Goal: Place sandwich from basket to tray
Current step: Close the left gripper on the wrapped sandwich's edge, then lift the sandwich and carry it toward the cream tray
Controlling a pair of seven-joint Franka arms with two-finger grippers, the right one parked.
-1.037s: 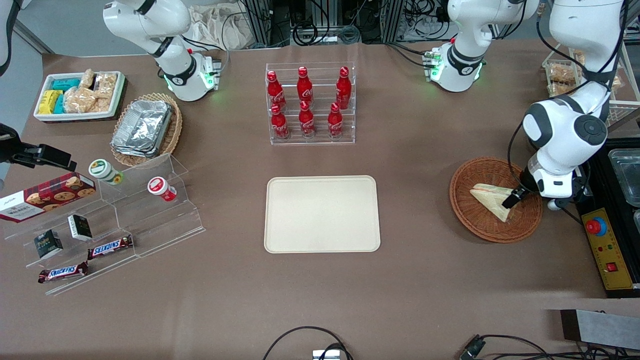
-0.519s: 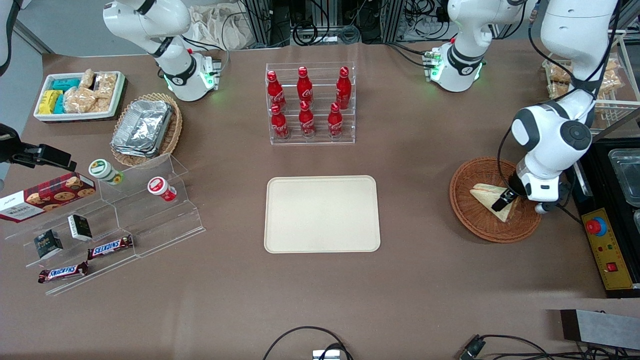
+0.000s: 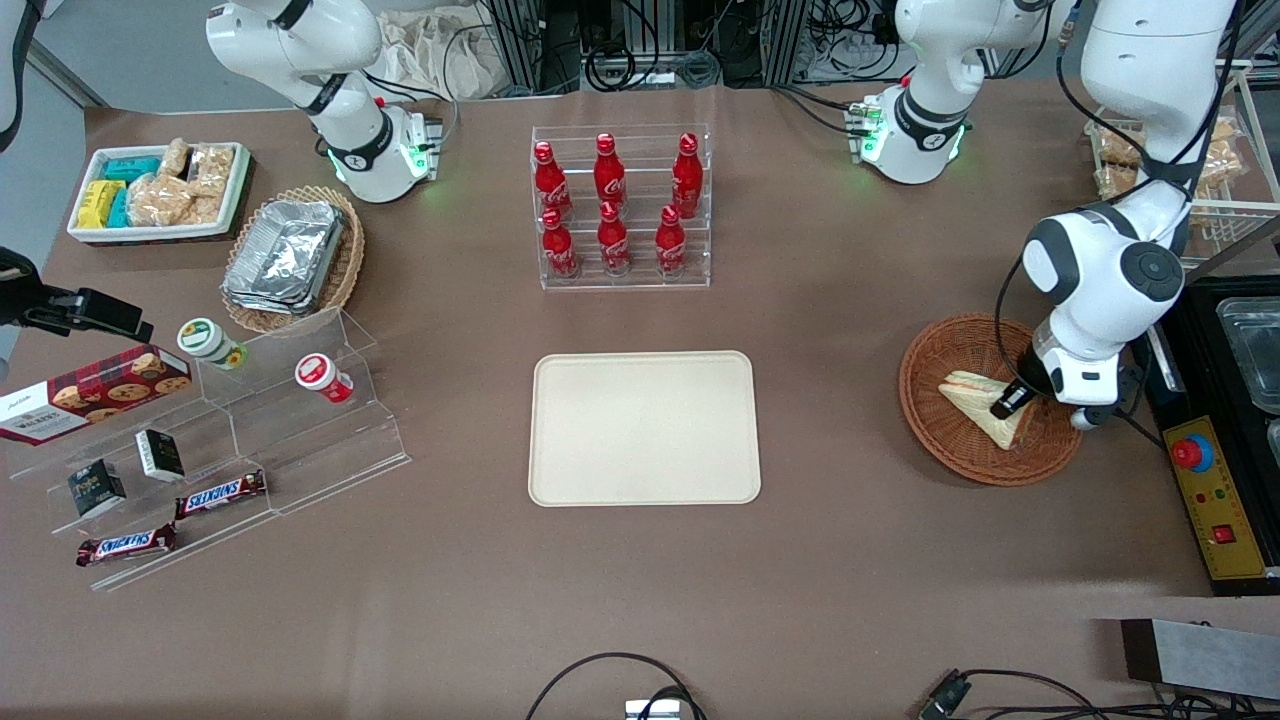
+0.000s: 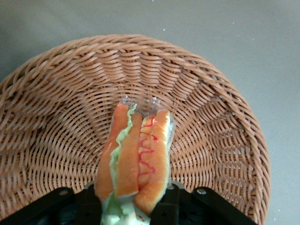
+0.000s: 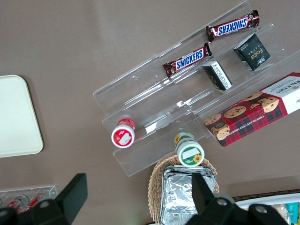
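Sandwich (image 4: 136,154): wrapped wedge, lying in the basket (image 3: 940,440), cut edge with orange and green filling between the jaws, which are clamped on it. Jaws: the left arm's gripper (image 3: 1008,402), low inside the basket over the sandwich's wider end.

Basket: round woven wicker, on brown bench (image 3: 850,560) covering, toward the working arm's end; its rim rises all round the jaws.

Tray (image 3: 645,428): cream, flat, bare, mid-bench, well apart from the jaws toward the parked arm's end. Open bench surface lies between basket and tray.

Bottle rack (image 3: 620,208): clear stand of red bottles, farther from the front camera than the tray.

Control box (image 3: 1215,500): yellow, red button, just beside the basket at the bench edge.
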